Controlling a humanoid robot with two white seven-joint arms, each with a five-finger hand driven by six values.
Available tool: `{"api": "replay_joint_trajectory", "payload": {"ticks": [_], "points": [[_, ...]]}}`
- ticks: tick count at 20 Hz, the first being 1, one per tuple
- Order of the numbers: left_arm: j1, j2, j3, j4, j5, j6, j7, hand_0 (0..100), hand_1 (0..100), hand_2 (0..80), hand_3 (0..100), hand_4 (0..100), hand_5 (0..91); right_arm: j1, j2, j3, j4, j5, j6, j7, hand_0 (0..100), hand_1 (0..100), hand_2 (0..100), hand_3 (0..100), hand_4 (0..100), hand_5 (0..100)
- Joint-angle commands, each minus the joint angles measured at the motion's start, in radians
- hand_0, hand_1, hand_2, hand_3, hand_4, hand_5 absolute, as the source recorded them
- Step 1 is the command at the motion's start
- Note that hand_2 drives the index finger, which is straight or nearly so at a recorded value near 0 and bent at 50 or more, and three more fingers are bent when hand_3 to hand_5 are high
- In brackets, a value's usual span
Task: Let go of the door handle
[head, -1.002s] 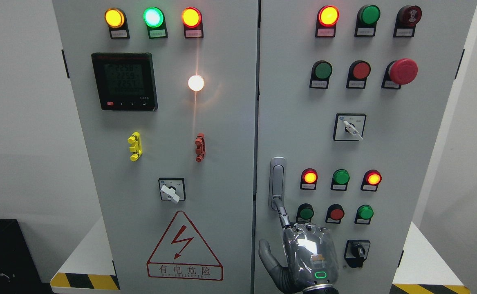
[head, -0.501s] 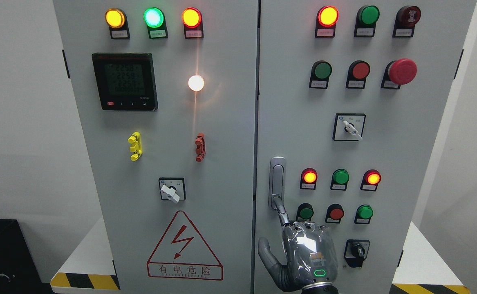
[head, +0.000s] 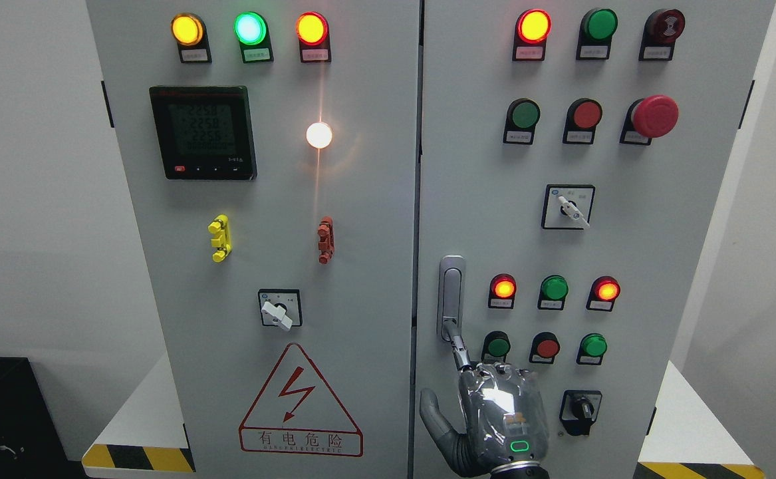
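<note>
The silver door handle stands upright on the left edge of the right cabinet door. My right hand comes up from the bottom edge, its back toward the camera. Its index finger is stretched up and its tip touches the lower end of the handle. The thumb is spread out to the left, away from the handle. The other fingers are hidden behind the knuckles. The hand grasps nothing. The door looks closed. The left arm is out of view.
Lit lamps and push buttons sit just right of the handle, with a black rotary switch beside my hand. The left door carries a meter, a selector switch and a warning triangle.
</note>
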Motion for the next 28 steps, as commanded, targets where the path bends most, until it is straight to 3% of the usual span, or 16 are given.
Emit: {"api": "replay_joint_trajectory", "payload": {"ticks": [1, 28], "points": [[0.017, 0.000, 0.000, 0.000, -0.001, -0.001, 0.000, 12, 56, 0.0, 0, 0, 0.0, 0.002, 0.000, -0.001, 0.005, 0.000, 0.001, 0.000, 54, 27, 0, 92, 89, 91], [0.017, 0.000, 0.000, 0.000, 0.000, -0.001, 0.000, 12, 56, 0.0, 0, 0, 0.0, 0.016, 0.000, -0.001, 0.007, 0.000, 0.001, 0.000, 54, 28, 1, 93, 90, 92]]}}
